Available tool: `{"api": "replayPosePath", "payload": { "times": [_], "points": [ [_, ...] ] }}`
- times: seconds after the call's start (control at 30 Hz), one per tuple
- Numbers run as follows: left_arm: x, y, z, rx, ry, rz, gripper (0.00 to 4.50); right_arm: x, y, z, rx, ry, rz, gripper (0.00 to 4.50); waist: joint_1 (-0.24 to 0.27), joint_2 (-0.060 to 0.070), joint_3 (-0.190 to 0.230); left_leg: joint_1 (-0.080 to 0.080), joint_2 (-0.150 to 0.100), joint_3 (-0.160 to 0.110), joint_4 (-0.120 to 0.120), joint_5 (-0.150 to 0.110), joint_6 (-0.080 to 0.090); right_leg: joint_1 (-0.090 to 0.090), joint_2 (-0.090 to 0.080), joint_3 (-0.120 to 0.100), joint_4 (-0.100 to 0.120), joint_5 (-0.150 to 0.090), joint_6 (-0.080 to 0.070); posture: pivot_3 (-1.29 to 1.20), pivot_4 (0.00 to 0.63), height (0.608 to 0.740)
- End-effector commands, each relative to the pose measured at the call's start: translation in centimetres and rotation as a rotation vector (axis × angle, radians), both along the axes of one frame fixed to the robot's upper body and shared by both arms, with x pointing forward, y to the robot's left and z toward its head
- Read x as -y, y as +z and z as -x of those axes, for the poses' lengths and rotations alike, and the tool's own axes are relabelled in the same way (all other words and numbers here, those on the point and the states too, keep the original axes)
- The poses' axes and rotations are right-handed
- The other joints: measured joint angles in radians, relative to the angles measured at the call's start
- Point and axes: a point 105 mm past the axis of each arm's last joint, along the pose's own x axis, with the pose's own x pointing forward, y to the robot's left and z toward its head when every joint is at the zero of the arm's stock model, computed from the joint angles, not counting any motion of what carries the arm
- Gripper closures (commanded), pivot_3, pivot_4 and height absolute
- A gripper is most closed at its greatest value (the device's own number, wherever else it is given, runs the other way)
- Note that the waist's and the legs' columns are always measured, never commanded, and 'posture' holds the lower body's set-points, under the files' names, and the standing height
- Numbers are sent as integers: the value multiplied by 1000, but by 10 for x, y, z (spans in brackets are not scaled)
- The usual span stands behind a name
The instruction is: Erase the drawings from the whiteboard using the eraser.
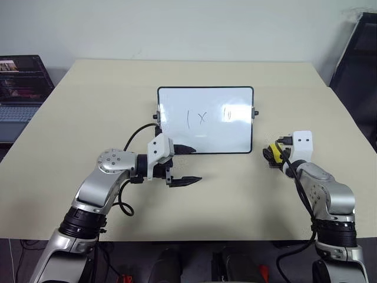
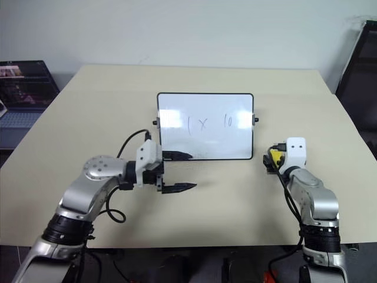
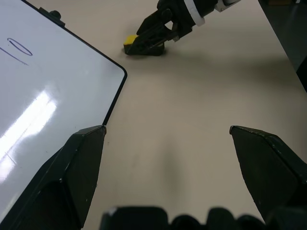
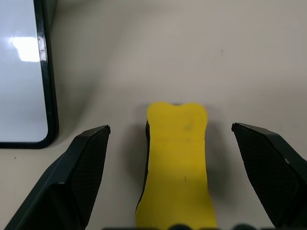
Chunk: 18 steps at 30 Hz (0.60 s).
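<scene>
Eraser lies on the counter just right of the whiteboard, between my wide-open, empty right hand; closing off-centre could skid it. Left hand open, empty

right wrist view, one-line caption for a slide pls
Open right gripper straddles the yellow eraser on the table, beside the whiteboard corner.

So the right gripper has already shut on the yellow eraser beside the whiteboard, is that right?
Not quite. The right gripper is open: in the right wrist view its fingers stand apart on either side of the yellow eraser without touching it. The eraser does lie beside the whiteboard.
</scene>
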Motion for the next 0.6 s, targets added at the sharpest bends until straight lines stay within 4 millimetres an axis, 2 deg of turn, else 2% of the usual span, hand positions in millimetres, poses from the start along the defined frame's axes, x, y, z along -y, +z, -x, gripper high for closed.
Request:
{"api": "replayPosePath", "payload": {
  "times": [0.03,0.17,0.2,0.27,0.5,0.53,0.6],
  "points": [
    [7,12,4,53,-22,11,0,7,15,-5,66,-29,0,31,0,0,0,0,0,0,0,0,0,0,0,0,0,0,0,0,150,740],
    [9,17,5,57,-19,10,0,10,13,-7,63,-39,9,31,0,0,0,0,0,0,0,0,0,0,0,0,0,0,0,0,150,740],
    [9,18,5,57,-18,10,0,10,12,-7,60,-40,10,203,0,0,0,0,0,0,0,0,0,0,0,0,0,0,0,0,150,740],
    [10,20,6,57,-18,9,0,10,10,-8,53,-42,14,619,0,0,0,0,0,0,0,0,0,0,0,0,0,0,0,0,150,740],
    [15,26,8,52,-10,8,0,10,6,-8,35,-44,15,3142,0,0,0,0,0,0,0,0,0,0,0,0,0,0,0,0,150,740],
    [15,27,8,50,-8,9,0,10,5,-8,34,-43,16,3380,0,0,0,0,0,0,0,0,0,0,0,0,0,0,0,0,150,740],
    [15,27,8,45,-1,12,0,9,6,-8,34,-43,16,3419,0,0,0,0,0,0,0,0,0,0,0,0,0,0,0,0,150,740]
  ]
}}
